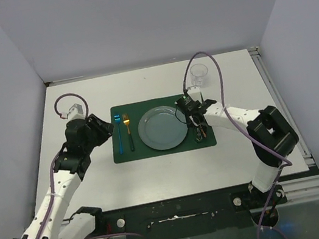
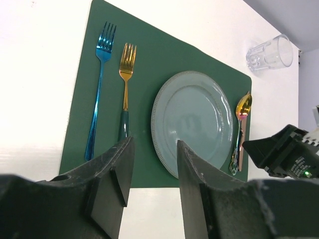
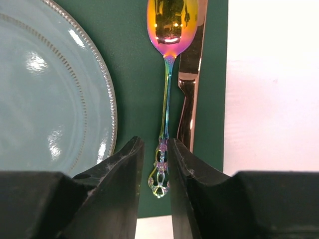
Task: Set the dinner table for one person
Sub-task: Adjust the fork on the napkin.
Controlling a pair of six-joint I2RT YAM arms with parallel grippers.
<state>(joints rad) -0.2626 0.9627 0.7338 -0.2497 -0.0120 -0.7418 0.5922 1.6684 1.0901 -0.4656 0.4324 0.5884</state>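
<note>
A dark green placemat (image 1: 164, 147) lies on the white dinner table (image 1: 157, 175). On it are a pale blue plate (image 1: 162, 127), a blue fork (image 1: 119, 134) and a gold fork (image 1: 128, 131) to its left, and an iridescent spoon (image 3: 169, 30) with a copper knife (image 3: 188, 94) to its right. My right gripper (image 3: 155, 147) straddles the spoon's ornate handle end, jaws narrowly apart; the spoon lies flat on the mat. My left gripper (image 2: 153, 149) hovers open and empty over the table beside the mat's left edge.
A clear glass (image 1: 199, 74) stands on the table behind the mat's right corner. Metal rails (image 1: 280, 104) edge the table's right side. White walls enclose the back and both sides.
</note>
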